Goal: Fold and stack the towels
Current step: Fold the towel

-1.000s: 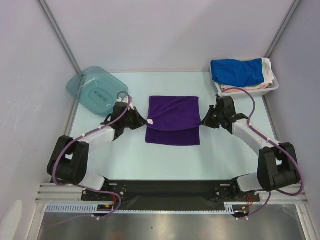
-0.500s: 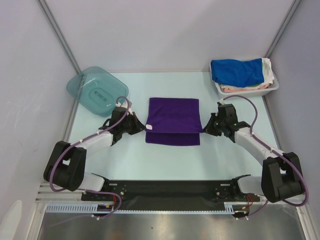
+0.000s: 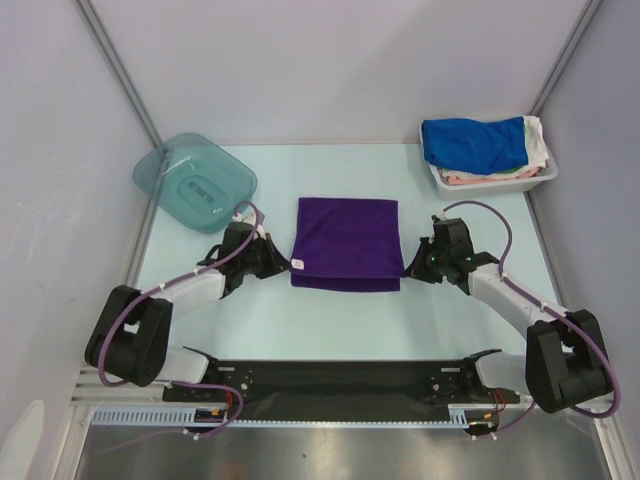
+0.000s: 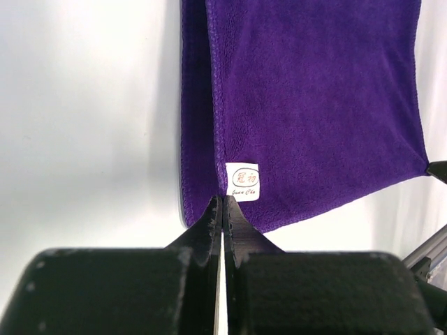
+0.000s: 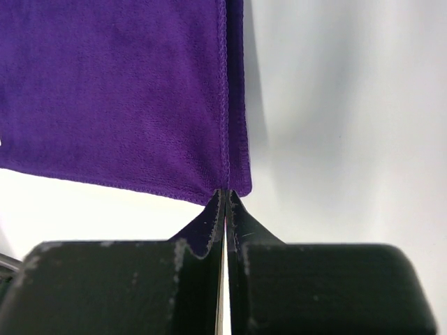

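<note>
The dark purple towel lies folded in half in the middle of the table. My left gripper is shut on its near left corner, next to a small white tag. My right gripper is shut on its near right corner. The purple towel also fills the left wrist view and the right wrist view. The royal blue towel lies on top of the pile in the white basket at the back right. The green towel is out of view.
A teal plastic tub stands at the back left, just beyond my left arm. The white basket also holds a white cloth and a pinkish item under the blue towel. Grey walls close in both sides.
Both grippers have drawn the upper layer's corners toward the near edge, so the folded top layer now nearly reaches the towel's near edge.
</note>
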`<state>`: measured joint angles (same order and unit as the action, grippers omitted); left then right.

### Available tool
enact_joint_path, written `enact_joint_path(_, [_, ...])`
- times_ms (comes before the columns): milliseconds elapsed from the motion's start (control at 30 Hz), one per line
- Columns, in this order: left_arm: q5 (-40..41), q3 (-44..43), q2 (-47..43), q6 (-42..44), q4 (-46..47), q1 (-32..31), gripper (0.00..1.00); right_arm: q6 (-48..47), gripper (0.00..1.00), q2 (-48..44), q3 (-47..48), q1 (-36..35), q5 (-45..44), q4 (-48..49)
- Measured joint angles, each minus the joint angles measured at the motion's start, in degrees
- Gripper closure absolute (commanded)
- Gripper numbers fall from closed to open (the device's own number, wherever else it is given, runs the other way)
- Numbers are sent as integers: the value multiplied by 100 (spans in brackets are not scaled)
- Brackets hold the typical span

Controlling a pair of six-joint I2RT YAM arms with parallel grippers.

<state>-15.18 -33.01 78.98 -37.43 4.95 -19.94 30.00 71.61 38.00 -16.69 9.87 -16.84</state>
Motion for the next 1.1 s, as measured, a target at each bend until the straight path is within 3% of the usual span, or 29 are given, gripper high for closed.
enact_joint_path(1100, [39, 498, -660, 39, -131, -83, 100, 92, 100, -570, -459, -190, -162, -17])
